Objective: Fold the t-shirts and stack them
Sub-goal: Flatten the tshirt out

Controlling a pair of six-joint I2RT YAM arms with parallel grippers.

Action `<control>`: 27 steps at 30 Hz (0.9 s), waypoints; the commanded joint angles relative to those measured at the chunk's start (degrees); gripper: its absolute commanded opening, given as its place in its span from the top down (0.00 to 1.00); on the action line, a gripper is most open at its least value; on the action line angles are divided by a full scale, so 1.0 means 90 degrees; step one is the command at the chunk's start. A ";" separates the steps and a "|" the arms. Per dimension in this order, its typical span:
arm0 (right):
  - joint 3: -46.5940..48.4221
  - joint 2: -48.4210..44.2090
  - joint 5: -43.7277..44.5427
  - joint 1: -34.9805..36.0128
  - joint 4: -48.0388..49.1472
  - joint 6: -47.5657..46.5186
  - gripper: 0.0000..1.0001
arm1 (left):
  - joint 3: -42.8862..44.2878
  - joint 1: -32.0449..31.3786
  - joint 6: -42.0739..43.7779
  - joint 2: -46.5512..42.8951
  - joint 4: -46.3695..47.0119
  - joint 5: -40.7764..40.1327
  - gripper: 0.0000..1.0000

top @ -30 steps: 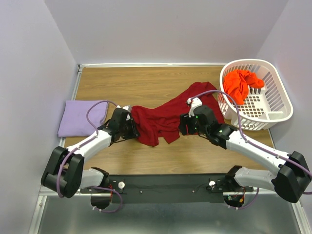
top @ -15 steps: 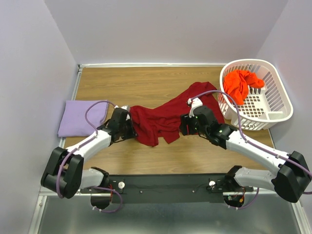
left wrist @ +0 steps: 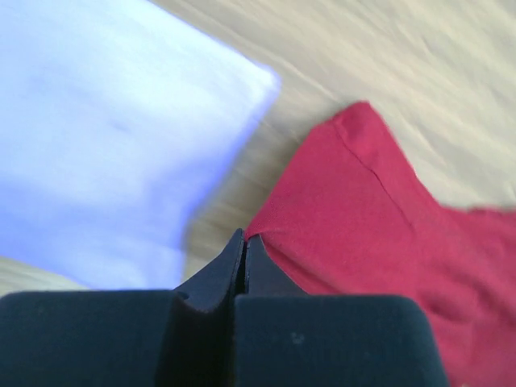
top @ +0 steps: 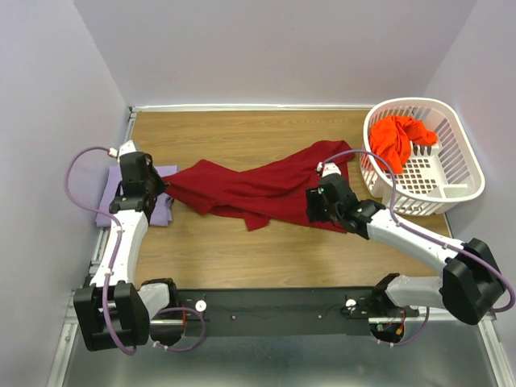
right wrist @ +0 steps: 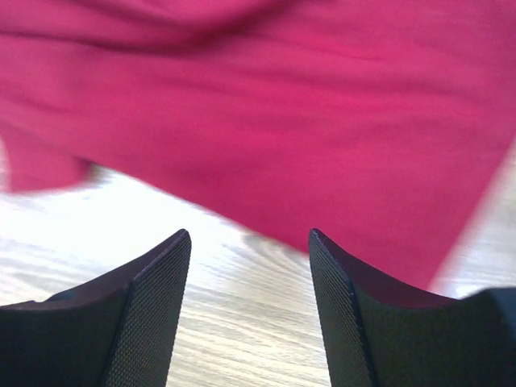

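Observation:
The dark red t-shirt lies stretched across the middle of the table. My left gripper is shut on its left corner, right beside the folded lavender t-shirt. In the left wrist view the closed jaws pinch the red cloth, with the lavender cloth to the left. My right gripper stands open at the shirt's near right edge. In the right wrist view its fingers frame bare wood, with the red cloth just beyond them. The orange-red t-shirt lies crumpled in the basket.
The white lattice laundry basket stands at the back right, close to the right arm's cable. Bare wooden table lies behind the red shirt, and more in front of it. Walls close in on the table's left, back and right.
My left gripper closed on the red shirt's left end and dragged it left to the lavender shirt, stretching the shirt out. The right gripper stayed open and shifted only slightly.

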 commanded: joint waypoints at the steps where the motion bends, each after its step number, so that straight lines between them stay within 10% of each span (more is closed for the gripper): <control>1: 0.0087 0.0191 0.0270 -0.0222 -0.0345 0.0342 0.34 | 0.0276 0.0595 -0.0136 -0.0113 0.0126 -0.0742 1.00; 27: 0.0458 0.1490 -0.0404 -0.0408 -0.1752 0.1914 0.41 | -0.0534 0.0812 0.0018 -0.0514 0.1338 0.0224 1.00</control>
